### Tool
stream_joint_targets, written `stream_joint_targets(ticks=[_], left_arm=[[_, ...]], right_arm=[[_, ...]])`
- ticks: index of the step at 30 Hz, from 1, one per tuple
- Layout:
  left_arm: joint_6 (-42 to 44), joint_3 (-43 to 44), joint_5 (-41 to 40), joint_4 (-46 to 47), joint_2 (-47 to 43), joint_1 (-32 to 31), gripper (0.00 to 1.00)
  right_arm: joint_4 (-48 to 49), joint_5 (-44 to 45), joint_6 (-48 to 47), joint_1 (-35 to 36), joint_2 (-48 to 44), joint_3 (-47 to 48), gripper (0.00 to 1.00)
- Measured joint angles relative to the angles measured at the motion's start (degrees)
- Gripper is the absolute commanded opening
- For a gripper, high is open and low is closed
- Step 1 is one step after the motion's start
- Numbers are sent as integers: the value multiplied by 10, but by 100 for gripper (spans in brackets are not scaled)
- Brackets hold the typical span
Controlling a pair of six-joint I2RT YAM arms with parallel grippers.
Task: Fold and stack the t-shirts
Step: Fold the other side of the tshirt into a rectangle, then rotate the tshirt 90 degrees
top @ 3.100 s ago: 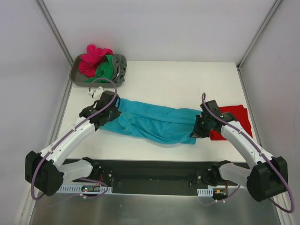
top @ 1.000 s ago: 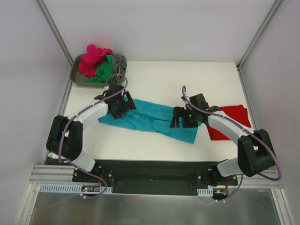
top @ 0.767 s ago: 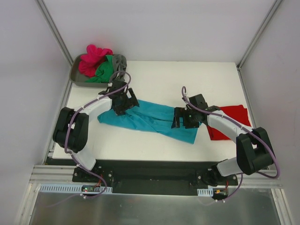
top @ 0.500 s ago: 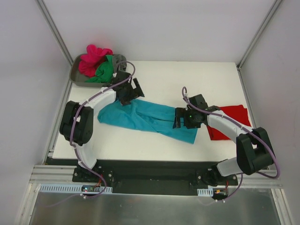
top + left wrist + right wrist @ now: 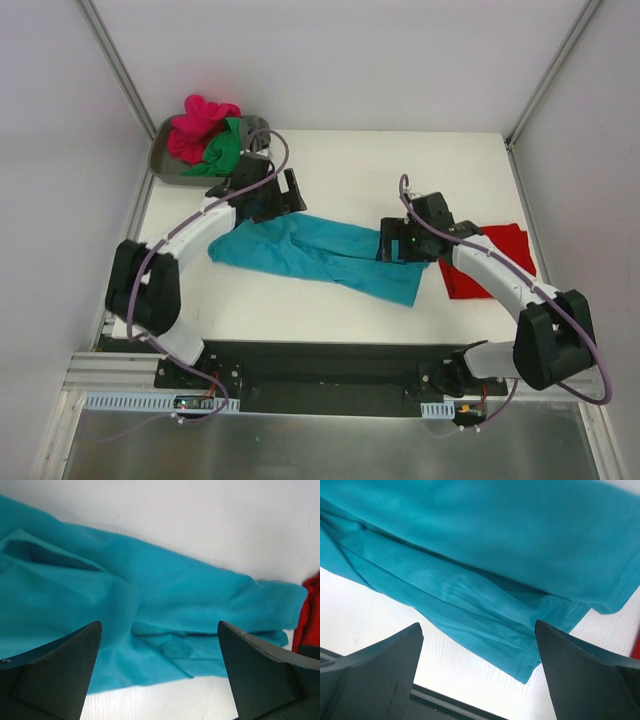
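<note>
Teal shirt [image 5: 320,255] part-folded, centre frame
Left end effector [image 5: 287,192] and right end effector [image 5: 392,243] gape empty; red shirt [image 5: 497,262] folded; shirts [image 5: 210,135] in tray [image 5: 158,162] wait.

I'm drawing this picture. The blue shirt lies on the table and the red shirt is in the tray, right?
Not quite. The red shirt lies on the table too, right of the blue shirt, not in the tray. The top view shows it.

Robotics lab cell: bare white table [image 5: 400,170], walled round with plain white panels [image 5: 340,60] on metal struts [image 5: 118,55]; at the table's near edge, a black mounting plate [image 5: 330,362] with exposed wiring [image 5: 200,403].
</note>
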Motion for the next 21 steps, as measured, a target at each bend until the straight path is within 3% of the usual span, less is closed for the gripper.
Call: stream_joint_targets(ticks=[5,8,15,21], left_arm=[[6,-92,-19,6,-135,-13,99],[4,-122,-39,5,-148,-13,99],[-5,-77,-65,3,11,-13,99],[-7,43,-50,-5,135,-15,99]], right_arm=[[0,-1,-14,-7,56,60,96],[8,-5,-25,-11,121,103,96],[21,-4,-27,-14,219,123,96],[52,-14,-16,-14,200,70,96]])
